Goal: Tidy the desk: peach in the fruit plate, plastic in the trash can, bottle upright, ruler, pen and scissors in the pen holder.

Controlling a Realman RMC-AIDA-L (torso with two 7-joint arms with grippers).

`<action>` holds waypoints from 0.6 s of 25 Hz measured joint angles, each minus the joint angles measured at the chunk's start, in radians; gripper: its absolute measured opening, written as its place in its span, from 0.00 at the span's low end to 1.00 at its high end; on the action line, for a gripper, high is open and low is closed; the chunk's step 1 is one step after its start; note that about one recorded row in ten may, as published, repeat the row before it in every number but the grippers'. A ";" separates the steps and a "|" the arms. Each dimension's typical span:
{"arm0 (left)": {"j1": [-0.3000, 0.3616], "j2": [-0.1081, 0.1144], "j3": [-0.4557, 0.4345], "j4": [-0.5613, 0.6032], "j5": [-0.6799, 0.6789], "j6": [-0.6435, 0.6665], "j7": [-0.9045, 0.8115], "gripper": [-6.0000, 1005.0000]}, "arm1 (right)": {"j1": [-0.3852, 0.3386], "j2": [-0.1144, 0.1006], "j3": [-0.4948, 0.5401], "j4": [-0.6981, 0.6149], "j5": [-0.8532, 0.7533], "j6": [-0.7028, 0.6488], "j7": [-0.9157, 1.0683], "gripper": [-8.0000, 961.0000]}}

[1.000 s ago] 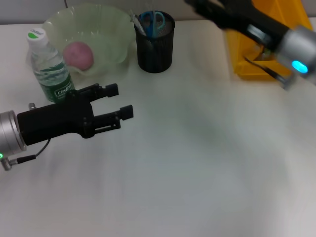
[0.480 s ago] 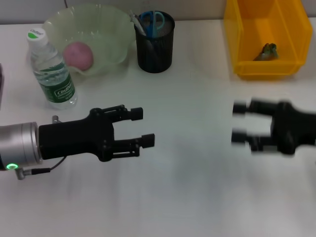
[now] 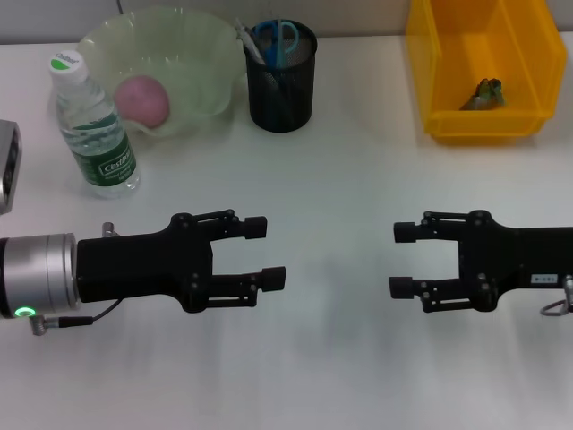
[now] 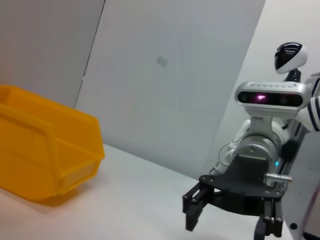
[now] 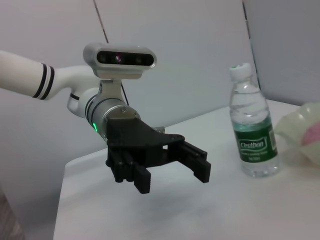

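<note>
Head: left gripper [image 3: 265, 250] and right gripper [image 3: 403, 260] gape empty, facing over table [image 3: 340, 358]; peach [image 3: 141, 99] in plate [image 3: 192, 54]; bottle [image 3: 94, 127] upright; scissors [image 3: 277, 38] in holder [image 3: 281, 90]; plastic [image 3: 483, 93] in bin [image 3: 483, 67] | Left wrist: right gripper [image 4: 227, 225] agape, bin [image 4: 45, 150] | Right wrist: left gripper [image 5: 172, 175] agape, bottle [image 5: 252, 130]

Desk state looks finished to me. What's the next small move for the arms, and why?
Probably none beyond parking: pull both arms back and stop. The peach lies in the fruit plate, the bottle stands upright, the scissors sit in the pen holder, and the plastic is in the yellow bin. The left gripper and right gripper hover open and empty over the table.
</note>
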 joint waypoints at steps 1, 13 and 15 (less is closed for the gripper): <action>0.000 0.000 0.000 0.000 0.000 0.000 0.000 0.78 | 0.004 0.003 0.000 0.000 -0.001 0.000 -0.003 0.82; -0.004 0.009 0.000 0.009 0.036 0.019 0.002 0.78 | 0.023 0.007 0.001 0.000 -0.007 0.000 0.000 0.82; -0.004 0.010 0.000 0.009 0.037 0.020 0.001 0.78 | 0.025 0.006 0.001 0.000 -0.007 0.000 0.000 0.82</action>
